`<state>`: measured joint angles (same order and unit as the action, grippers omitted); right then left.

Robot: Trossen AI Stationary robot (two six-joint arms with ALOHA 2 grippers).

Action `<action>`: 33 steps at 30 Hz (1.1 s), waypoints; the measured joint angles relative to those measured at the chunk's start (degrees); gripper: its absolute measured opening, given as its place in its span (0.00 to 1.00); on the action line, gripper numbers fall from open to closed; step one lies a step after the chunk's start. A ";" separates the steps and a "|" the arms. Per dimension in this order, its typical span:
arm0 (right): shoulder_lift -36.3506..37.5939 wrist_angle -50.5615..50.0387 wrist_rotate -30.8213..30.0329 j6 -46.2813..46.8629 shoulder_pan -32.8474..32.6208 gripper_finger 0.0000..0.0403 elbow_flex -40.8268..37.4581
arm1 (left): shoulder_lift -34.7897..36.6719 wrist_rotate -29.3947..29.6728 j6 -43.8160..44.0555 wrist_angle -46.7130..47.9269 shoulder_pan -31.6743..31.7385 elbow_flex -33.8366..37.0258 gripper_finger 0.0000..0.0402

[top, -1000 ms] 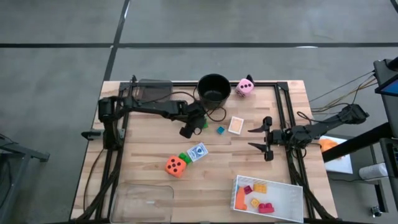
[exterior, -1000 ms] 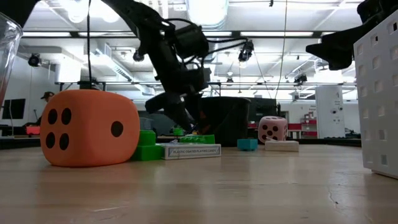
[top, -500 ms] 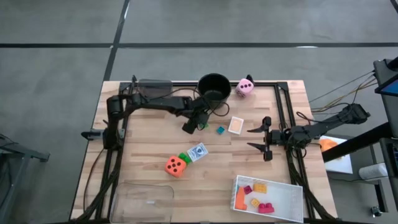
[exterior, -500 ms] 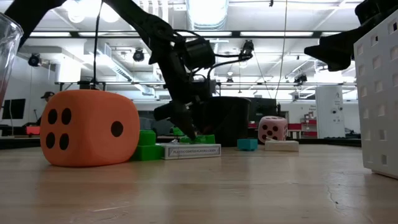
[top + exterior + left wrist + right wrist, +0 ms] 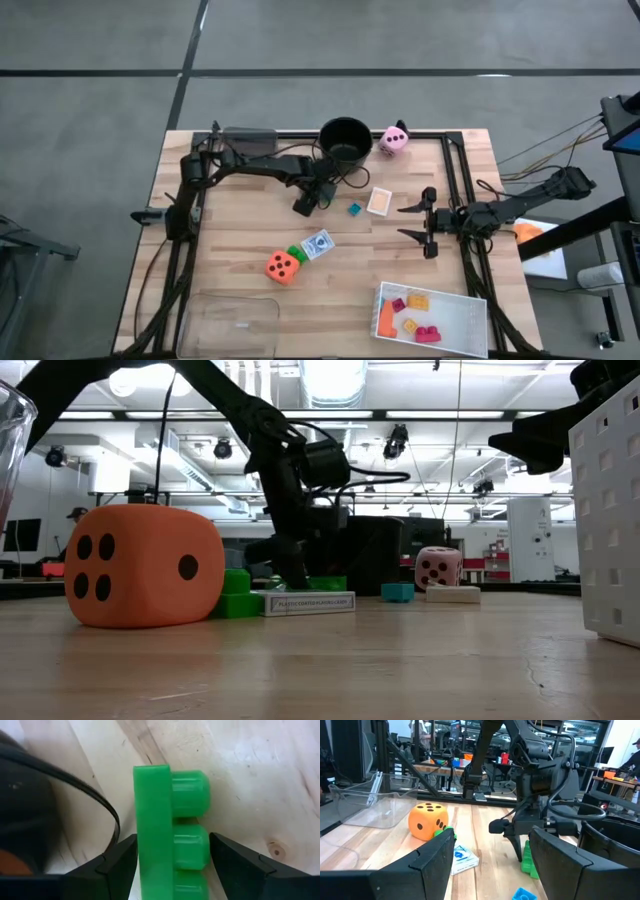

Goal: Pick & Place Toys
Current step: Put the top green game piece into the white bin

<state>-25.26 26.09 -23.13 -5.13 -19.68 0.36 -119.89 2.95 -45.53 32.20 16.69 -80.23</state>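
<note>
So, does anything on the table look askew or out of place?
One thing: the green brick between the left gripper's fingers stands on its edge, studs pointing sideways, beside the black bucket. Otherwise nothing looks spilled or damaged.

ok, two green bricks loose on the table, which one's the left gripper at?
The green brick by the black bucket, between the left gripper fingers. The other lies beside the orange die.

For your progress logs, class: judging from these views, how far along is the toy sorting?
Done: several bricks lie in the white tray. In hand: the left gripper straddles a green brick by the bucket; it is not lifted yet. Left: the orange die, pink die, two card packs, a second green brick and a blue brick. The right gripper waits open near the table's right edge.
</note>
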 joint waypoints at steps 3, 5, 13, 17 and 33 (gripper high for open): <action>0.00 0.06 0.00 0.00 0.02 0.62 0.00 | 0.17 0.01 2.68 0.60 -0.10 0.08 0.60; 0.00 0.04 0.00 -0.01 0.02 0.62 0.00 | 0.17 0.11 4.07 0.84 -0.24 0.10 0.56; 0.00 0.04 0.00 0.00 0.02 0.62 0.00 | 1.17 0.19 8.95 1.67 -0.52 0.39 0.41; 0.00 0.04 0.00 0.00 0.02 0.62 0.00 | 2.90 -0.23 11.38 1.90 -0.90 0.59 0.41; -0.02 4.19 0.00 0.42 0.02 0.62 0.00 | 16.73 -22.68 23.09 -32.46 -3.86 11.48 0.41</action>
<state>-25.27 30.28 -23.14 -4.71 -19.66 0.36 -103.16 -19.73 -22.44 -0.26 12.83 -68.75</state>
